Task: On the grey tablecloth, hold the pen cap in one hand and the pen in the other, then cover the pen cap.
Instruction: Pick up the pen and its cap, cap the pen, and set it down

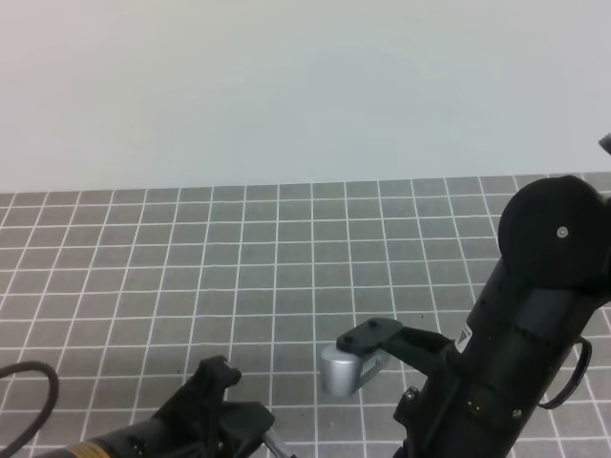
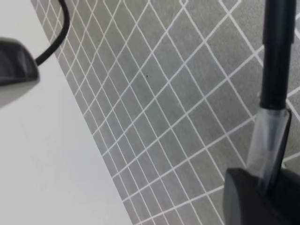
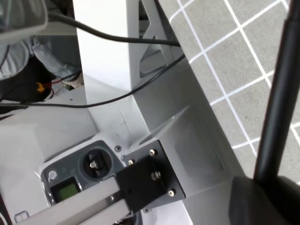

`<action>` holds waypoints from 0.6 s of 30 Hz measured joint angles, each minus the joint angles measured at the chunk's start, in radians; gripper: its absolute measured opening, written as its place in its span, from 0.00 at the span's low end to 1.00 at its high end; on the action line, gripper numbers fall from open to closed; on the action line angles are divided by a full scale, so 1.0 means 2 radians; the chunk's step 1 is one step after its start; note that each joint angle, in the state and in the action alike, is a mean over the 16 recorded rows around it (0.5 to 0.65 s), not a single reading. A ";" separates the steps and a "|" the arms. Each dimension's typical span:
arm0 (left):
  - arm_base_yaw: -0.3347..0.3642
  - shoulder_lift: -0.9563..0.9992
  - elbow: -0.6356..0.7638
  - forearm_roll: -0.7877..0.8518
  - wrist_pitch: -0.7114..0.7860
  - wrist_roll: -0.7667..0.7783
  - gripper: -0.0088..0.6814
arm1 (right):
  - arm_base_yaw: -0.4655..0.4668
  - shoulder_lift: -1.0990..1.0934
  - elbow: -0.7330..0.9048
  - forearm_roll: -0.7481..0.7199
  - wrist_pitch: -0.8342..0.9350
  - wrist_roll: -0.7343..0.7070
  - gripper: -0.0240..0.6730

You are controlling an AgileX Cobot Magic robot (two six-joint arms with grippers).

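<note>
1. The grey tablecloth [image 1: 239, 258]: gridded cloth over the near part of the table. No loose item lies on the part that shows in the high view.
2. Left arm [image 1: 191, 420] and right arm [image 1: 516, 334]: both low at the near edge of the cloth, close to each other. Their fingers are cut off by the bottom of the high view, and a silver camera housing [image 1: 346, 370] sits between them.
3. Left gripper [image 2: 262, 190]: closed on a pale, see-through sleeve with a dark strip down one side. I take this for the pen's clear body, with its refill as the dark strip.
4. The pen [image 2: 277, 51]: a slim black grip section running straight out of that sleeve into the wider black cap, off the cloth and held in the air.
5. Right gripper [image 3: 267, 197]: clamped at the base of a long black stick, by all appearance the same cap seen from its other end, with cloth and machine frame behind it.
6. Step in hand, as I judge it: each gripper has its piece and the two are lined up on one axis. The cap looks not yet fully seated on the barrel; how deep it sits cannot be told.
7. Next move calls for: a short, straight push along the barrel's axis with both grips firm and no sideways twist. After that, check for any gap at the cap's mouth before either gripper lets go
</note>
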 joint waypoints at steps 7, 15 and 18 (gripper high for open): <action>-0.007 0.007 0.001 0.004 -0.002 0.000 0.12 | 0.000 0.012 0.001 0.007 -0.001 0.002 0.13; -0.011 0.014 0.001 0.005 -0.001 0.000 0.12 | 0.001 0.028 0.001 0.018 -0.002 0.005 0.13; -0.012 0.014 0.001 0.005 -0.001 0.000 0.12 | 0.001 0.031 0.001 0.022 -0.003 0.006 0.13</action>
